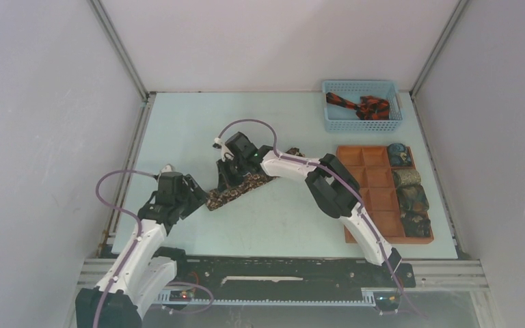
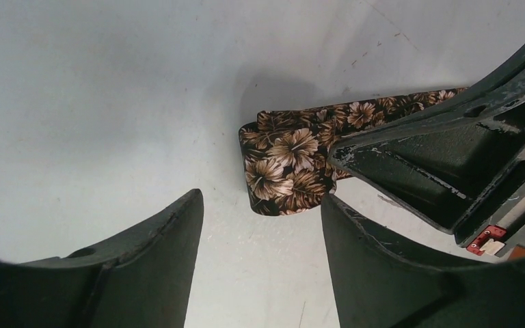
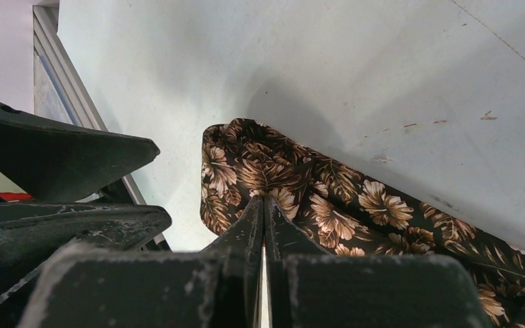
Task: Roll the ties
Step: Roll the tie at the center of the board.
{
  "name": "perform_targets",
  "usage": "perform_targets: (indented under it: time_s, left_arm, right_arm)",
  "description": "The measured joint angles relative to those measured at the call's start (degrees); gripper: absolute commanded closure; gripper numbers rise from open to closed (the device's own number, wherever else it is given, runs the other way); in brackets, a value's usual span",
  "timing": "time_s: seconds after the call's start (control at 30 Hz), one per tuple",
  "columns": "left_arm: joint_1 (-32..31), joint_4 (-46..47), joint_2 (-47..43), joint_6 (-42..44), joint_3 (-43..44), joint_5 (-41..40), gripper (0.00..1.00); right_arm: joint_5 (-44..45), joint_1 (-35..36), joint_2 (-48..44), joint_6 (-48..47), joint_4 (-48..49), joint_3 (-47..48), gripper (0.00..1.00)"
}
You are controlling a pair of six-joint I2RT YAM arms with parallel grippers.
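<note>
1. Lying slantwise on the table (image 1: 198, 123), the brown tie (image 1: 253, 183) runs from just ahead of the left fingers (image 2: 143, 266) toward the middle. In the left wrist view its near end is folded back on itself in a loose first turn
2. Left fingers are apart and low over the table, with the folded end just ahead of the gap. It sits close to one fingertip, but I cannot tell whether they touch
3. Right fingers (image 3: 246, 239) are pressed together, tips down on the tie just behind the fold. I cannot tell whether any cloth is nipped between them
4. Judging by its drape and soft creases, the tie is light, limp and thin, and probably smooth-faced. A turn would likely spring open or skew unless it is pinned
5. The best hold, I judge, is across the full width at the folded end, one finger under the loop and one over it, so both layers move together. Holding one edge alone would twist the strip
6. The risks are the roll telescoping sideways, or the free length dragging along the table instead of feeding in
7. Well apart at the right, four rolls (image 1: 412, 198) fill the right column of the tray (image 1: 376, 205), and a black-and-red tie (image 1: 364, 106) lies in the basket (image 1: 345, 124)
</note>
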Motion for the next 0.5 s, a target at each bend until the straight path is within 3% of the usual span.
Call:
perform_targets:
  time_s: [0.5]
  left_arm:
    - [0.0, 11.2, 8.1, -0.4, -3.1, 3.6, 0.34]
  right_arm:
    - [-0.3, 0.0, 0.3, 0.6, 3.1, -2.0, 1.0]
